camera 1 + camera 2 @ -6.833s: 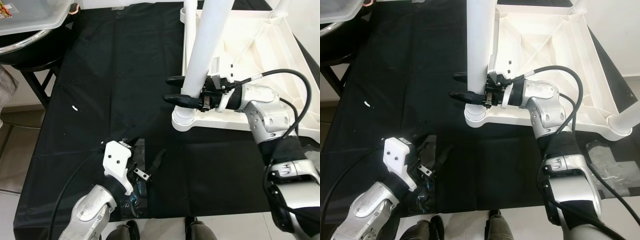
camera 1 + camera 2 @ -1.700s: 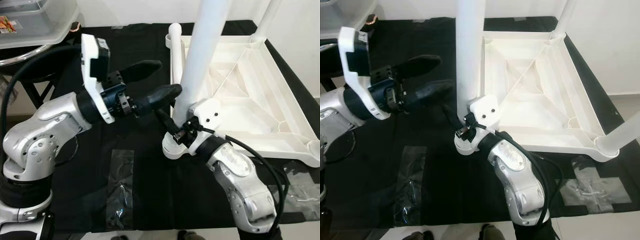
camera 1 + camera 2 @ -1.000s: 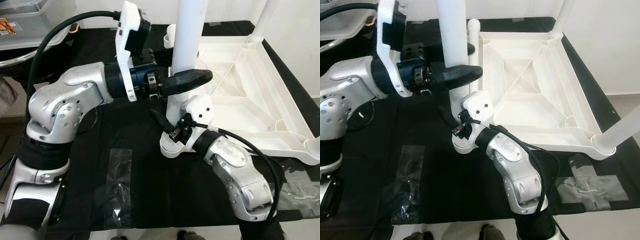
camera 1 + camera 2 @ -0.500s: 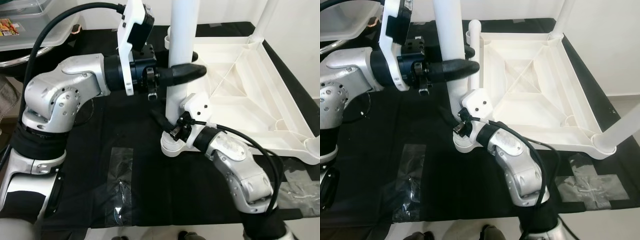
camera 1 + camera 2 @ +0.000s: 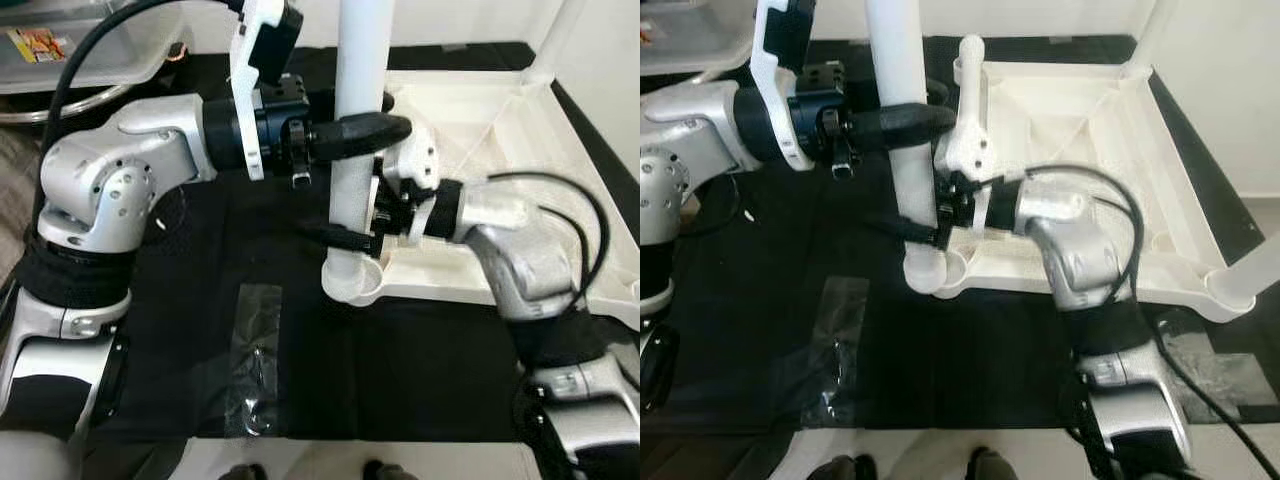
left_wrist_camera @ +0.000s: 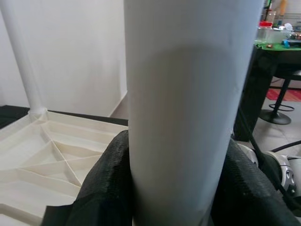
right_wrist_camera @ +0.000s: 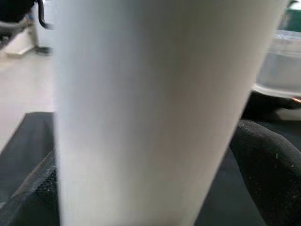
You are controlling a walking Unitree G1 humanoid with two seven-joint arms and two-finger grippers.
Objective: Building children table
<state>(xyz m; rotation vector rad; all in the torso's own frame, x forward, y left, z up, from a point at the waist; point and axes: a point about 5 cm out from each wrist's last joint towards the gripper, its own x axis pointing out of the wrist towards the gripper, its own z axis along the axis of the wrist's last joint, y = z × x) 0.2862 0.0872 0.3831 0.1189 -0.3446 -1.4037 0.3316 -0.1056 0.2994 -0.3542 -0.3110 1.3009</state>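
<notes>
Smooth white plastic table leg (image 5: pixel 360 150); matt black cloth (image 5: pixel 200 330)

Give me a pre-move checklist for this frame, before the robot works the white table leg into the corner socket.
1. Left gripper clamped on the round white plastic table leg, fingers on both sides: ok.
2. Right gripper open around the same leg, lower down near the base: ok.
3. Leg upright over the corner socket of the upturned white plastic tabletop: no, its lower end is beside the socket.
4. Leg fully seated in the socket: no.
5. Tabletop resting flat on the black cloth: ok.
6. Clear plastic bag lying apart from the socket: ok.
</notes>
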